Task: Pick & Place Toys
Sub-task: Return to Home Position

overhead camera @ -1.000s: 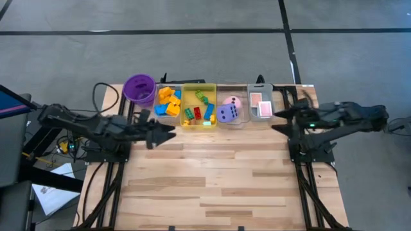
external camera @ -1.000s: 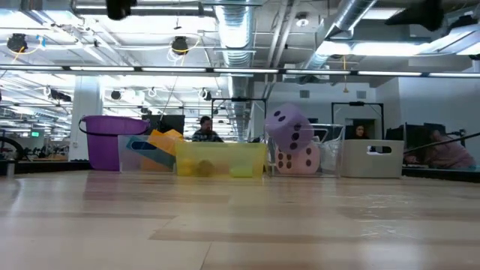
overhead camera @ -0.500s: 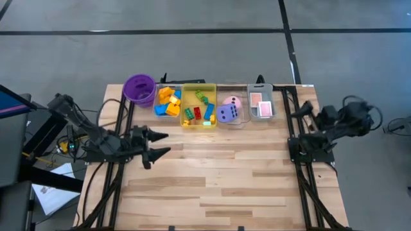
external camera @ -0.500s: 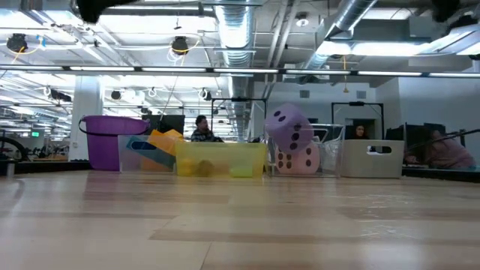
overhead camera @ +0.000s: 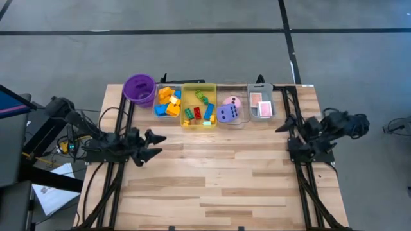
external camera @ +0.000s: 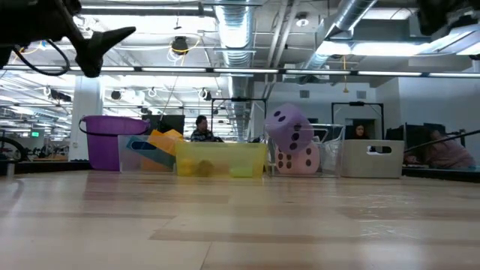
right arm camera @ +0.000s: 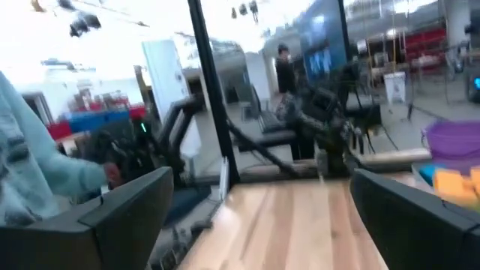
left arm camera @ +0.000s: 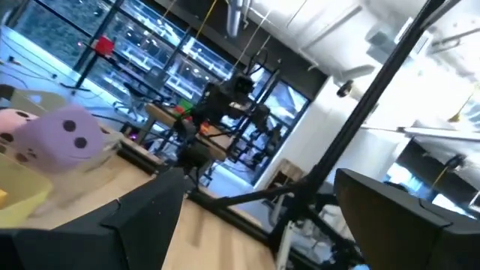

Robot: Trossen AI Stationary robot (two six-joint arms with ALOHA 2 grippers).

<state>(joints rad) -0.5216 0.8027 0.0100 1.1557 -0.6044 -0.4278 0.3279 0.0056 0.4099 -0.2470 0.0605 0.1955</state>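
Observation:
The toys lie in a row of trays along the table's far edge. Orange, blue and yellow bricks [overhead camera: 168, 101] fill a clear tray. More bricks [overhead camera: 198, 113] sit in a yellow tray [overhead camera: 198, 86]. The purple die [overhead camera: 225, 114] and the pink die [overhead camera: 233, 101] share a clear tray, and the pink-backed cards [overhead camera: 259, 101] lie in another. My left gripper [overhead camera: 160, 144] hangs open at the table's left side, nearer than the trays, with nothing between its fingers [left arm camera: 142, 217]. My right gripper [overhead camera: 281, 125] is open at the right side, next to the card tray, and also empty [right arm camera: 255, 217].
A purple round cup [overhead camera: 139, 88] stands at the left end of the row. The wooden table top [overhead camera: 218, 173] spreads bare between the two arms and toward the near edge. Dark arm frames run down both sides of the table. People sit in the room beyond.
Both arms have folded back toward their bases. My left gripper has drawn away from the trays, toward the table's left and near side, and dropped into the top of the low view. My right gripper has pulled back beside the card tray. The toys have not moved.

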